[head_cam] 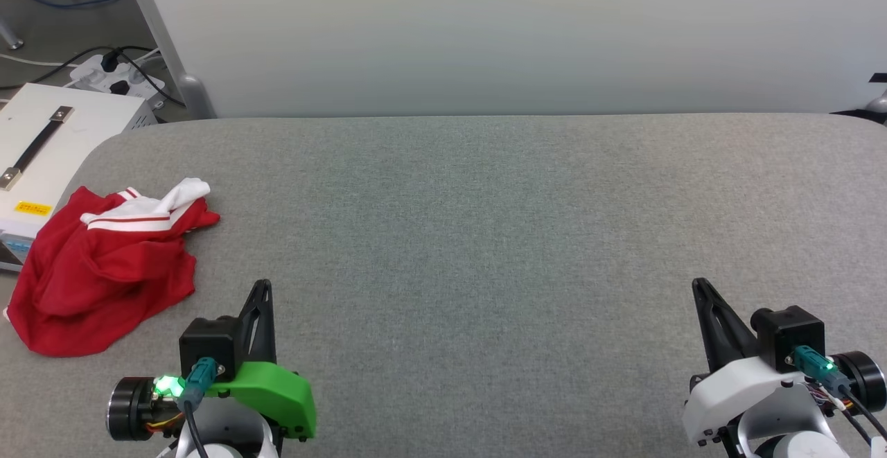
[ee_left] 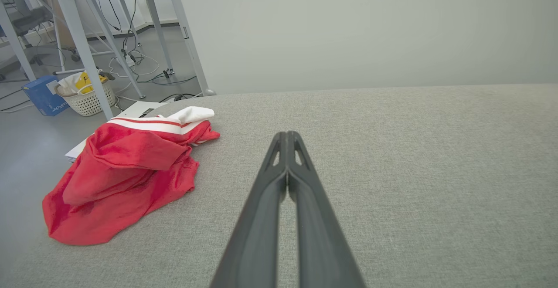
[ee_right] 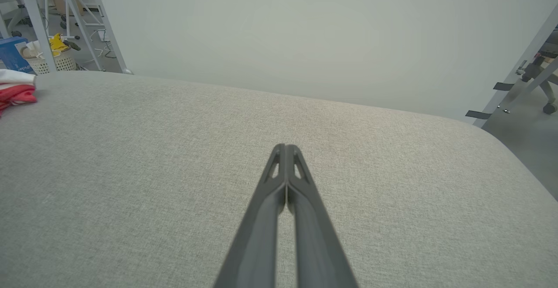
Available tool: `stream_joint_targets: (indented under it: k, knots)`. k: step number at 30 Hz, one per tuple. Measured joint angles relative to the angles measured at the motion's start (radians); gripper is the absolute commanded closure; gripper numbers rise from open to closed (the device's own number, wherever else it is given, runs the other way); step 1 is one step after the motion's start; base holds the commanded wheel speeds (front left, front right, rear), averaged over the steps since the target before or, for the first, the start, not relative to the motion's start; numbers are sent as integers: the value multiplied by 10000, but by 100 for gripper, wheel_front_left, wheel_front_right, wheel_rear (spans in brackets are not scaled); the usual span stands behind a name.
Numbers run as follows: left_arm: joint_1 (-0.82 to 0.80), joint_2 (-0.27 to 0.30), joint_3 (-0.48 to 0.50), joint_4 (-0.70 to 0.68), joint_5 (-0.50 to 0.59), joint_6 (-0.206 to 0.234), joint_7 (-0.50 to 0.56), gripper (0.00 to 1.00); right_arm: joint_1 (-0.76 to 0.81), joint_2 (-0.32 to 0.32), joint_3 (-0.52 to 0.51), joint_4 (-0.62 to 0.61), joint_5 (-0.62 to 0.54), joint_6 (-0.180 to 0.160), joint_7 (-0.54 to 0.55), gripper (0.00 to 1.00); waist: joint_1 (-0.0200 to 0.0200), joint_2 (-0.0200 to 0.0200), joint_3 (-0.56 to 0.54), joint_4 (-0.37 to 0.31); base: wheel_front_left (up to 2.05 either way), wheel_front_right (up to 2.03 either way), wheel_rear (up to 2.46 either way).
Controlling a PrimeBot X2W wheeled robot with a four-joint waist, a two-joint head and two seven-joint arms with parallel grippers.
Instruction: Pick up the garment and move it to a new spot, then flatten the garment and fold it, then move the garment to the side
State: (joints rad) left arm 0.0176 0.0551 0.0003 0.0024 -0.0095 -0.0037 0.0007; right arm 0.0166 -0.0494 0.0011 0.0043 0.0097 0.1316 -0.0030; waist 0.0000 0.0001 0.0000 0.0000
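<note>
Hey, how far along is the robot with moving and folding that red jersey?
Done: nothing yet. The garment lies crumpled near the left edge of the grey padded surface. In hand: nothing. The left gripper and right gripper are shut, empty and apart from it, the left one nearer. Left: pick it up, move it, flatten it, fold it, set it aside.

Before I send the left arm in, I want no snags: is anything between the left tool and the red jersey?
Nothing visible: only grey padded surface lies between the shut left tool and the garment.
</note>
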Motion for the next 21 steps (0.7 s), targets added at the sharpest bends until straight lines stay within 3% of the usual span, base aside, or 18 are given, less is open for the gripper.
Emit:
stream_joint_targets:
  k: [21]
  knots:
    - [0,0,-2,0,0,0,0,100,0,0,0,0,0,0,0,100,0,0,0,0,0,0,0]
